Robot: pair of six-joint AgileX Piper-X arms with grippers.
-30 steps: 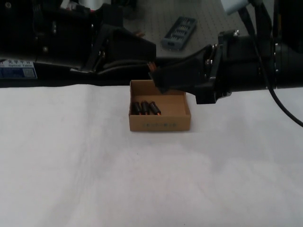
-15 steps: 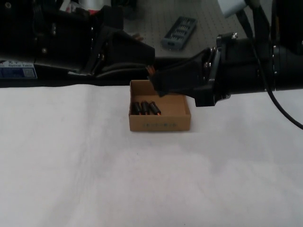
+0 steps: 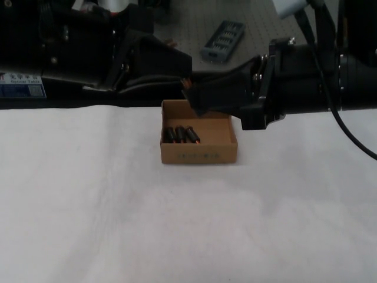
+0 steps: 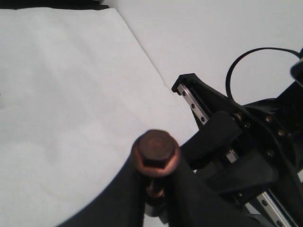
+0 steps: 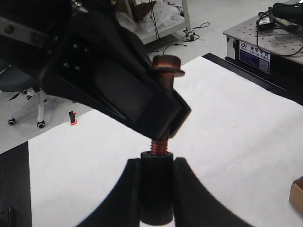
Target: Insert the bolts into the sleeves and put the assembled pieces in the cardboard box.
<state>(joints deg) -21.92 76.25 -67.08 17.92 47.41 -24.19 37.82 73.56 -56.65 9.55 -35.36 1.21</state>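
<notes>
Above the cardboard box's (image 3: 199,155) far wall the two arms meet. My left gripper (image 4: 155,182) is shut on a copper bolt (image 4: 155,152), its hexagonal head facing the left wrist camera. My right gripper (image 5: 156,177) is shut on a black sleeve (image 5: 156,194). The bolt's threaded end (image 5: 160,145) enters the top of that sleeve, with the bolt's head (image 5: 166,63) above the left gripper's fingers (image 5: 128,94). In the high view the bolt (image 3: 187,86) shows orange between the two grippers. Three dark assembled pieces (image 3: 181,135) lie side by side inside the box.
White cloth (image 3: 118,206) covers the bench in front of and beside the box. A blue-grey slotted rack (image 3: 222,40) lies on the perforated table behind. A black strip (image 3: 70,101) runs along the cloth's far edge. The box's corner (image 5: 297,195) shows in the right wrist view.
The right gripper with the sleeve has edged slightly up and toward the left gripper. The box and the pieces in it have not moved.
</notes>
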